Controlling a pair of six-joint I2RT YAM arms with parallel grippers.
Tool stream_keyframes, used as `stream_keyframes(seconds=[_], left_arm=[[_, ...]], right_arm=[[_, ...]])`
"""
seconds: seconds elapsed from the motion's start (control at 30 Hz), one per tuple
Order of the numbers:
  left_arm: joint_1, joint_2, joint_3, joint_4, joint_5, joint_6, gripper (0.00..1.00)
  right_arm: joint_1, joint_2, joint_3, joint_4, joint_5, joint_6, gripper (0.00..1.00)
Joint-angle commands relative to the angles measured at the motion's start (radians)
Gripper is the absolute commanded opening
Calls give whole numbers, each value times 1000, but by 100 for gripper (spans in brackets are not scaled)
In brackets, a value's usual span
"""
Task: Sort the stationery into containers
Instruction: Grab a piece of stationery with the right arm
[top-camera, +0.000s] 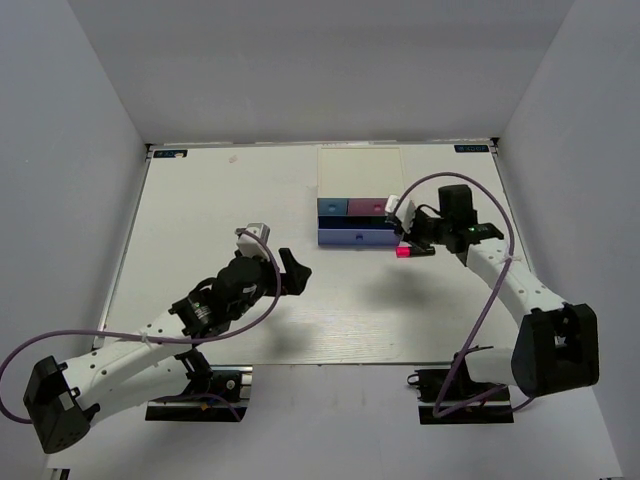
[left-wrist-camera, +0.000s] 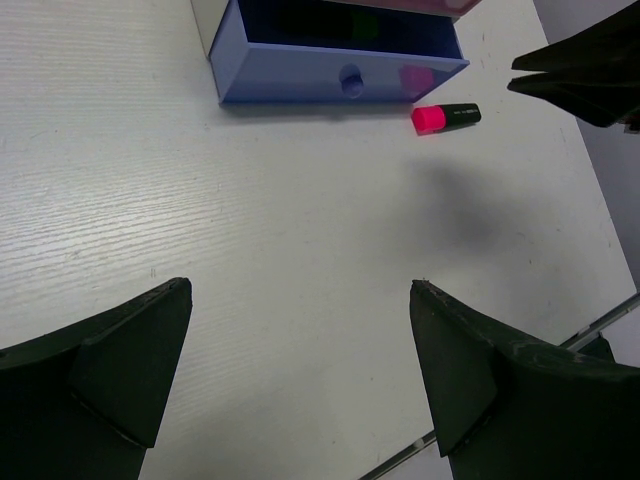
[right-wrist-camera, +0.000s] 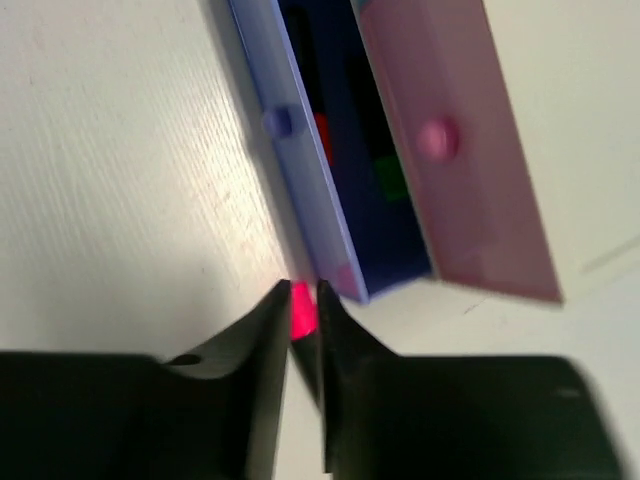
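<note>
Hovering over the table (left-wrist-camera: 200, 250), the left gripper (left-wrist-camera: 300, 290) has its fingers spread wide w/ nothing btw them; in top view it sits lower centre of frame. At the right end of the wide drawer (left-wrist-camera: 300, 85), upper right of centre in top view, is the right gripper (right-wrist-camera: 303, 290). Its fingers are drawn close w/ only a thin slit btw them, and bright pink shows in that slit in right wrist view. They don't pinch the pink highlighter (left-wrist-camera: 445, 117), just hang over it. Left wrist view shows it lying flat on the table, upper right of frame, just in front of the drawer's right corner. Its pink cap points to frame left and its black body to frame right, w/ the dark fingers near but apart from it. The wide drawer stands pulled out, blue-purple front w/ a round knob (left-wrist-camera: 350, 78). Inside it, right wrist view shows an orange-red bit (right-wrist-camera: 321, 138) and a green bit (right-wrist-camera: 388, 178) on dark shapes, too blurred to name. The white box (top-camera: 358, 170) is upper centre in top view. The blue drawer front (top-camera: 330, 207) and pink drawer front (right-wrist-camera: 470, 150) sit side by side above the wide drawer in frame.
</note>
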Motion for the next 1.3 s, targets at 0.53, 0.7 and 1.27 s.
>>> stream_keyframes(seconds=[0.53,0.7,1.27], left_arm=[[3,-45,-34,2,-2,-27,99],[3,-27,-23,-7,-2,-27,99],[3,36,-5,11,-2,-18,99]], right_arm=[[-353,275,147,-392,-226,-484,83],[-370,406,241,-424,-228,-562,76],[-353,582,333,-509,-153,-720,72]])
